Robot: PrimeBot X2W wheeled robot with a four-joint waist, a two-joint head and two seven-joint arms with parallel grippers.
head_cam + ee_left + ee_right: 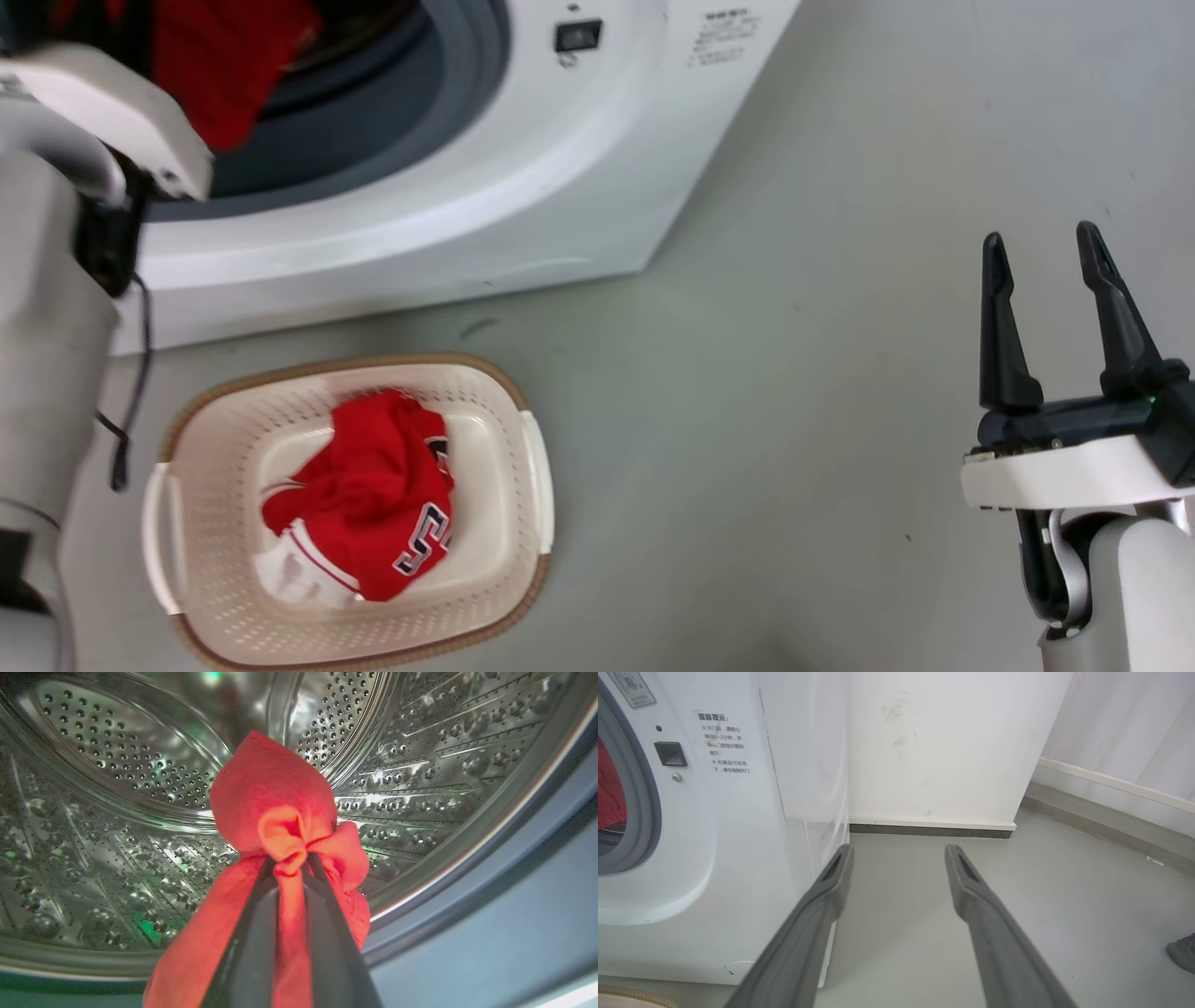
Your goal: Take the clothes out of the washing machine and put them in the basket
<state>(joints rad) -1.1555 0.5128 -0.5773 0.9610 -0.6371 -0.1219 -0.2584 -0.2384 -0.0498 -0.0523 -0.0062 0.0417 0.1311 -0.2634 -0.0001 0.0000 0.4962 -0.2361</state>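
A grey floor runs back to a white wall that bears faint brownish scuff marks, with a dark skirting strip along the floor's far edge. Along the floor's right edge stands a pale panelled wall, and nearer on that side rests the toe of a grey shoe.

The washing machine takes the upper left of my head view. The basket sits on the floor just before it, at the lower left. One garment lies in the basket. A second garment hangs inside the drum, pinched between the fingers of my left gripper (top left corner in the head view). My right gripper stands at the lower right, well apart from both.
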